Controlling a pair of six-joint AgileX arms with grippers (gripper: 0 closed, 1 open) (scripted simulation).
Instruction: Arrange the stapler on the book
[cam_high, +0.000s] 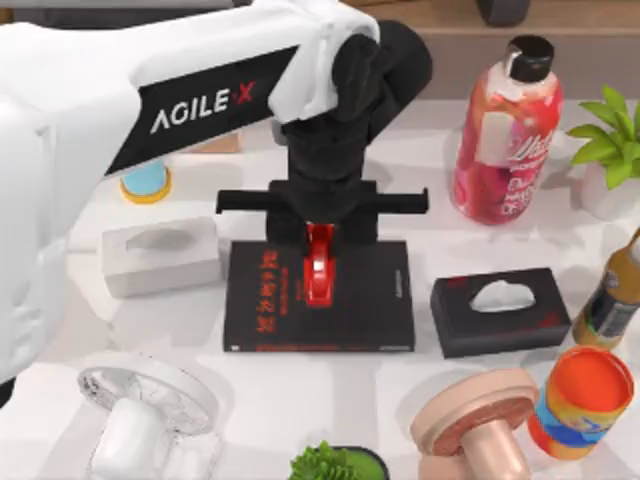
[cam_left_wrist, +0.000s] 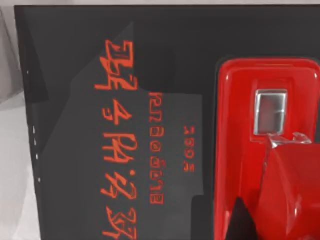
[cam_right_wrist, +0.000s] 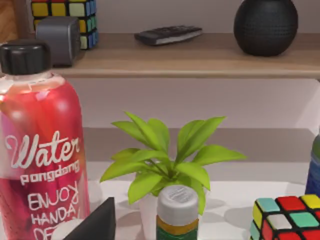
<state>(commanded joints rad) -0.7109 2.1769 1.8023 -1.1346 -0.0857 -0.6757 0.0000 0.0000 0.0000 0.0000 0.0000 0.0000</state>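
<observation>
now the left gripper (cam_high: 318, 238) sits over the stapler (cam_high: 319, 272) on the book (cam_high: 370, 300), finger state unclear.

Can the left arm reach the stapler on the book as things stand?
Probably yes: the left gripper is already right over the stapler, which lies on the book, with nothing between them. Whether its jaws grip it is unclear.

pink water bottle (cam_high: 505, 130) stood at far right | black tissue box (cam_high: 500, 311) lay right of centre | white tissue box (cam_high: 160, 255) lay left | potted plant (cam_right_wrist: 167, 162) stood beside bottle | Rubik's cube (cam_right_wrist: 287, 217) sat nearby
</observation>
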